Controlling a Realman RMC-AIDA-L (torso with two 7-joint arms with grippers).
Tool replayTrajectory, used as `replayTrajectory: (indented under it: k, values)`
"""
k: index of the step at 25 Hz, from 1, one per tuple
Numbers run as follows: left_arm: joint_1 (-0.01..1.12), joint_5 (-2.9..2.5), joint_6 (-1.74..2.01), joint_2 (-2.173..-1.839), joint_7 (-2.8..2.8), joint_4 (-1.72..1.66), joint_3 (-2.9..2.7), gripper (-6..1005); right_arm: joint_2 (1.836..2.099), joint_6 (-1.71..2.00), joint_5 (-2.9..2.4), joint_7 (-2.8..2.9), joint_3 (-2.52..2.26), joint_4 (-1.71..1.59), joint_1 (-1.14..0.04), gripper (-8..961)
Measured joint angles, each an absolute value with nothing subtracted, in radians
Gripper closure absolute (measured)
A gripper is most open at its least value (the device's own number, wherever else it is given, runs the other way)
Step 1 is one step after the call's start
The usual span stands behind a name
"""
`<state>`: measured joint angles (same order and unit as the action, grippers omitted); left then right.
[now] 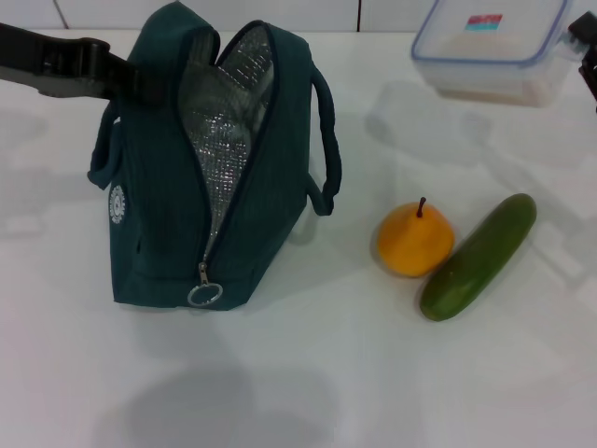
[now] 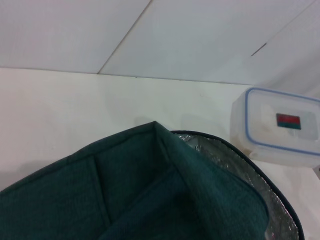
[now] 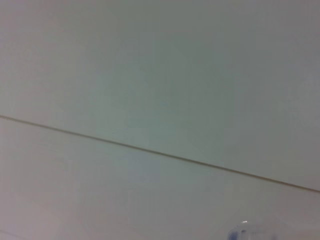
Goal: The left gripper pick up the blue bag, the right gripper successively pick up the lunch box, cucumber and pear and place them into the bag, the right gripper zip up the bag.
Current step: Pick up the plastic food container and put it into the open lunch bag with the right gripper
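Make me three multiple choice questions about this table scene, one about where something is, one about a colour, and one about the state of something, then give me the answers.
1. What lies directly beside the pear?
A. the cucumber
B. the lunch box
C. the blue bag

2. What colour is the bag's lining?
A. red
B. silver
C. black

3. What state is the bag's zipper in?
A. zipped fully shut
C. missing
B. unzipped, bag gaping open

Answers:
1 A: the cucumber lies against the pear on the table, while the lunch box is at the far right by the right gripper.
2 B: foil shows inside the opening.
3 B: the mouth is spread wide where the left gripper meets the bag's far top.
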<state>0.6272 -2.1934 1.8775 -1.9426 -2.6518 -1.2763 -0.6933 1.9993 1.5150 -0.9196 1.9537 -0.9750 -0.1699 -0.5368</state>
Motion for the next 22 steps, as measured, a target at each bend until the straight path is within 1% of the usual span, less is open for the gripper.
replayTrajectory:
  k: [7,15,22]
  values:
    - [0.627,-2.191,1.878,-1.944,-2.653,-1.277,-0.695,954,2.010,1.535,-0.868,2.024,-0.973,-0.168,-0.545,830]
    - [0.629,-2.193,1.878,-1.944,-2.639,-1.276,-0.695,954,2.014,1.565,-0.823,2.061,-0.977,-0.163,-0.591,824]
    - [0.634,-2.190,1.879,-1.944,-2.638,-1.276,-0.695,954,2.027,1.595,-0.788,2.064,-0.976,-0.158,-0.637,820]
